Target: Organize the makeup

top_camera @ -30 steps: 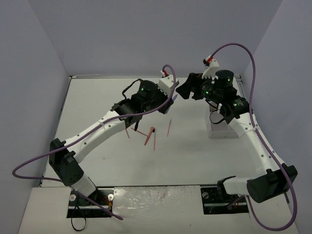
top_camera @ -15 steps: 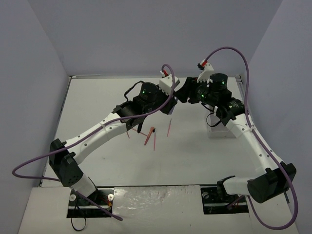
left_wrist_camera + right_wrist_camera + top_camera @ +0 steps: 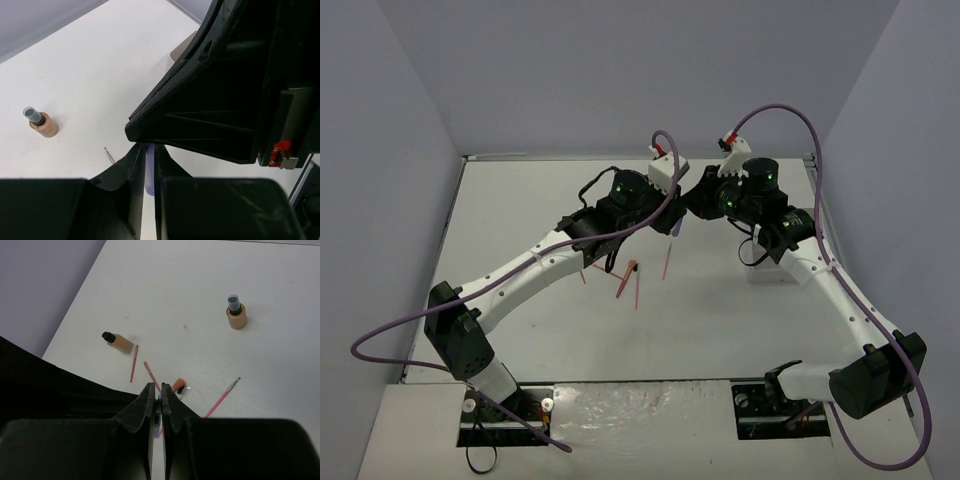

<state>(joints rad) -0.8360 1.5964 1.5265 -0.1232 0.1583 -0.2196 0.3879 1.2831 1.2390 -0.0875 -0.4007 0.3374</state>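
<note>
1. Top external view: the two arms meet above the middle of the table [image 3: 520,200], on its far half, and the lilac stick [image 3: 677,227] hangs raised between them.
2. The left gripper [image 3: 148,150] pinches the lilac stick, which runs down between its fingers.
3. The right gripper [image 3: 158,390] is pressed together on the same stick, with a lilac sliver showing between its tips.
4. Several pink sticks [image 3: 667,262] lie scattered on the table just near of the grippers.
5. An upright tan bottle [image 3: 236,314] has a grey cap; a lying tan bottle [image 3: 119,342], well apart from it, has a dark cap.
6. Whether either bottle carries writing cannot be told.
7. A white tray [image 3: 760,272] sits at the right, under the right arm.
</note>
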